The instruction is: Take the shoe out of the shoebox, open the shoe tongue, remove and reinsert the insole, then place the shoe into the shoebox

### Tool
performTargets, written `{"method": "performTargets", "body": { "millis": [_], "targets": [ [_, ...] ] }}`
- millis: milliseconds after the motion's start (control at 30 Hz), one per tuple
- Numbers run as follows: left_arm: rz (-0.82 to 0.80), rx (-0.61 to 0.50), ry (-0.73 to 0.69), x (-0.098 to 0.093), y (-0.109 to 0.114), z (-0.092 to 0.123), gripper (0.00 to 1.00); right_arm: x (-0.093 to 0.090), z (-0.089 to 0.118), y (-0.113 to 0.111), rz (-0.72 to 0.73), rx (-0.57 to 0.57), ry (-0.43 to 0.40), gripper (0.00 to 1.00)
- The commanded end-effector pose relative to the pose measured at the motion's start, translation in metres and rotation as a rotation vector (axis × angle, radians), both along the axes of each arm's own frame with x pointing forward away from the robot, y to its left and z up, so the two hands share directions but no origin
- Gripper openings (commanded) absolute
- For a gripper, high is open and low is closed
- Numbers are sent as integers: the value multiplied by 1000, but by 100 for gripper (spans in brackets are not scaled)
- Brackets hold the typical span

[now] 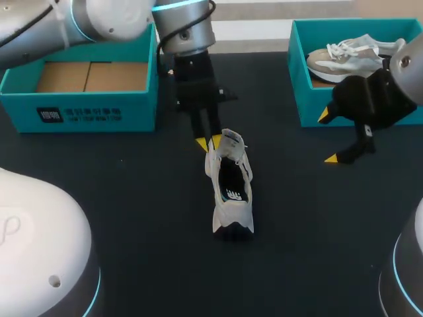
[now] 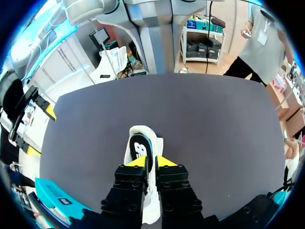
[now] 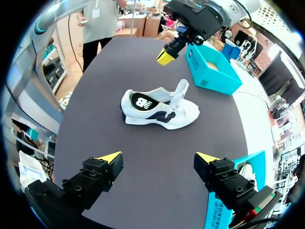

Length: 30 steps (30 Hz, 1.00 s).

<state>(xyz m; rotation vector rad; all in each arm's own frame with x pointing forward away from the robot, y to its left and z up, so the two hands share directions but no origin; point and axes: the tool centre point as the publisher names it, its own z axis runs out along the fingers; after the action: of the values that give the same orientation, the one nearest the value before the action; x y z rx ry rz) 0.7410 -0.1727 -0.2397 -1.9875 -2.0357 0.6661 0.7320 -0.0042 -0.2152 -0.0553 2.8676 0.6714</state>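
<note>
A white shoe with a dark insole stands on the dark table, its tongue raised at the far end. My left gripper hangs at that end, just left of the tongue, fingers drawn almost together. In the left wrist view the left gripper sits over the shoe, with a thin white strip showing in the narrow gap. From the right wrist view its yellow tip appears slightly apart from the tongue. My right gripper hangs open to the right, well clear of the shoe.
An empty teal shoebox stands at the back left, close behind my left arm. A second teal box at the back right holds another pale shoe. My right gripper hangs just in front of this box.
</note>
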Motion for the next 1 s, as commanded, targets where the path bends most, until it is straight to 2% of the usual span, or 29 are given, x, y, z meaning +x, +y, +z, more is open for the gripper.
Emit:
{"method": "performTargets", "body": {
  "millis": [33,233,533,1000],
  "targets": [
    [-48,52,0,-3,-7,-3,0,0,0,0,-1,-2,0,100],
    [-136,102,19,-14,-9,-14,0,0,0,0,-1,-2,0,100],
    [-163,125,21,-37,-8,-32,0,0,0,0,-1,-2,0,100],
    [-129,141,17,-40,-6,-36,0,0,0,0,-1,-2,0,100]
  ]
}}
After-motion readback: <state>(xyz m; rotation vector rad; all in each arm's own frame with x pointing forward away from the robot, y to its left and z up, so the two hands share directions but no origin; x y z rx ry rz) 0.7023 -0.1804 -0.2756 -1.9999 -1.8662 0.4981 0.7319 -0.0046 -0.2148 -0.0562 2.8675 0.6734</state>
